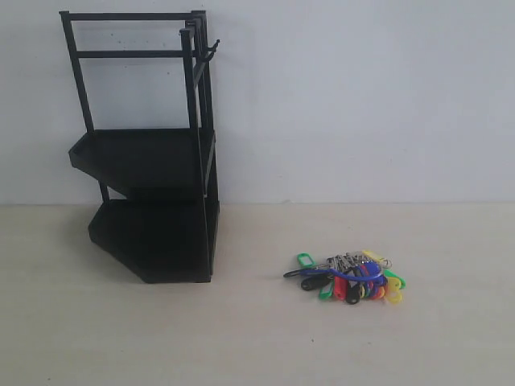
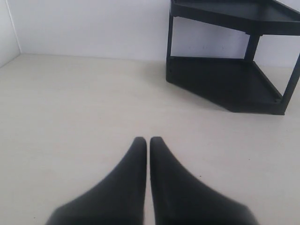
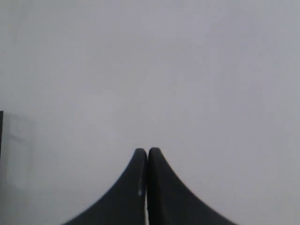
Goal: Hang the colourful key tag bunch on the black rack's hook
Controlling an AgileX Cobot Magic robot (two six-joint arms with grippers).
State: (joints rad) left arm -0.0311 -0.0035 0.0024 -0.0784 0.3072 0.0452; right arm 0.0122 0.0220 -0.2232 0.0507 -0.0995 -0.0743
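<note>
You have the rack (image 1: 149, 161) standing on the table (image 1: 257, 346) at the left of the exterior view, its back close to the wall (image 1: 362, 96). Its upper tray (image 1: 137, 157) sits above the lower tray (image 1: 153, 241), which rests on the table. The hook (image 1: 211, 50) juts rightward from the rack's top right post. The bunch (image 1: 348, 277) lies on the table right of the rack, well apart, nearer the camera, far below the hook. The left gripper (image 2: 148, 139) faces the rack, bare table between.
</note>
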